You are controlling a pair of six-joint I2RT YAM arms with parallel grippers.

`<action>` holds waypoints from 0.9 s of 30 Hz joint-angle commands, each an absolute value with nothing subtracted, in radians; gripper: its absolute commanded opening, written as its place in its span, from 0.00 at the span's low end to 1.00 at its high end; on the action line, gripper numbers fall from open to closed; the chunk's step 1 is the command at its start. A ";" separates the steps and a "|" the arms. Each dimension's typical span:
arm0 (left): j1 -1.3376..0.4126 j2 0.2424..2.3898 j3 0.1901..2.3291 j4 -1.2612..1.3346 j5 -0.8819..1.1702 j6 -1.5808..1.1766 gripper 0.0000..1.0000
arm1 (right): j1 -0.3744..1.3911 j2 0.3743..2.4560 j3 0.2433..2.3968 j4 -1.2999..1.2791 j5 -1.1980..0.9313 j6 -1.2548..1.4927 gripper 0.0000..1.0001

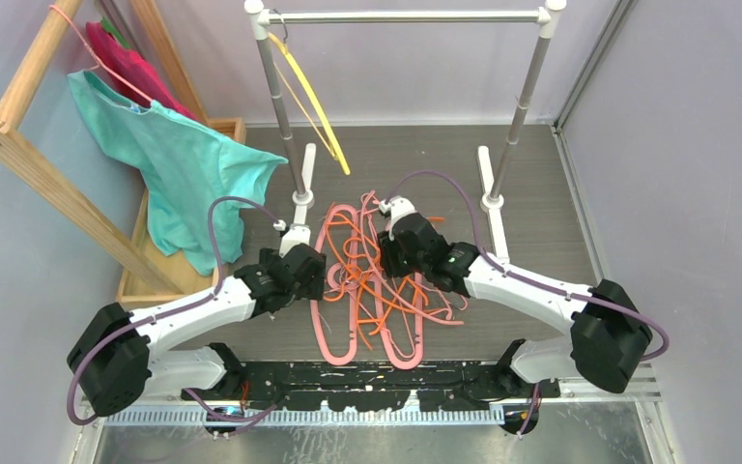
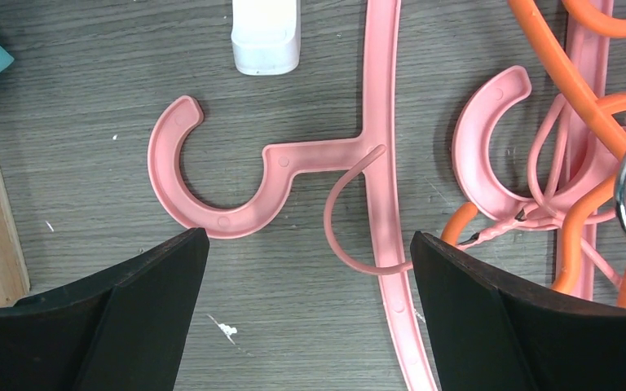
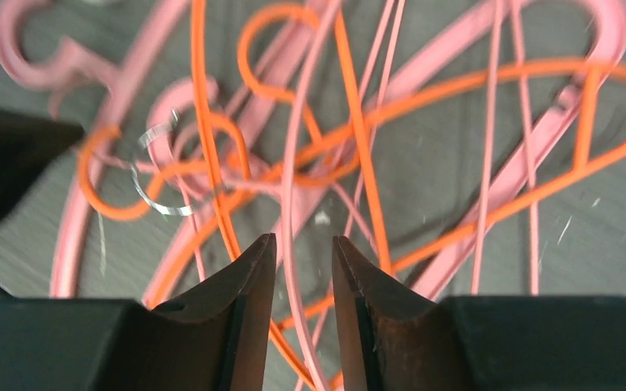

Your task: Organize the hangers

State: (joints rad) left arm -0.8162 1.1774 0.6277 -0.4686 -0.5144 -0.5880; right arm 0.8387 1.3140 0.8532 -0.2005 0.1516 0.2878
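A tangled pile of pink and orange hangers (image 1: pixel 372 280) lies on the table between my two arms. One yellow hanger (image 1: pixel 314 101) hangs at the left end of the metal rail (image 1: pixel 406 16). My left gripper (image 1: pixel 304 273) is at the pile's left edge, low over the table. In the left wrist view it (image 2: pixel 310 269) is wide open and empty, with a thick pink hanger's hook (image 2: pixel 204 175) lying flat just ahead. My right gripper (image 1: pixel 398 253) hovers over the pile's top. Its jaws (image 3: pixel 303 240) stand narrowly apart, with a thin pink hanger wire (image 3: pixel 293 163) running between them, not pinched.
A wooden frame (image 1: pixel 39 164) at the left holds a pink hanger with teal (image 1: pixel 188 164) and magenta garments over a wooden tray (image 1: pixel 140 280). The rail's two posts stand on white feet (image 1: pixel 301 179) behind the pile; one foot (image 2: pixel 266 32) shows ahead of my left gripper.
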 commanded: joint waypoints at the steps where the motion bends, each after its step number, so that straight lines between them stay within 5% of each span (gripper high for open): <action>1: -0.812 1.140 0.648 -0.456 -0.534 -0.601 0.98 | 0.852 1.305 0.830 -0.261 0.038 0.271 0.37; 18: -0.813 1.142 0.629 -0.468 -0.556 -0.614 0.98 | 0.868 1.423 0.760 -0.218 0.001 0.267 0.39; 27: -0.811 1.118 0.618 -0.483 -0.563 -0.624 0.98 | 0.868 1.366 0.803 -0.250 0.020 0.287 0.09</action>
State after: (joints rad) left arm -0.8162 1.1530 0.6186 -0.4835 -0.5270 -0.5987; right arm 0.8631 1.4380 0.7521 -0.2485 -0.0044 0.2684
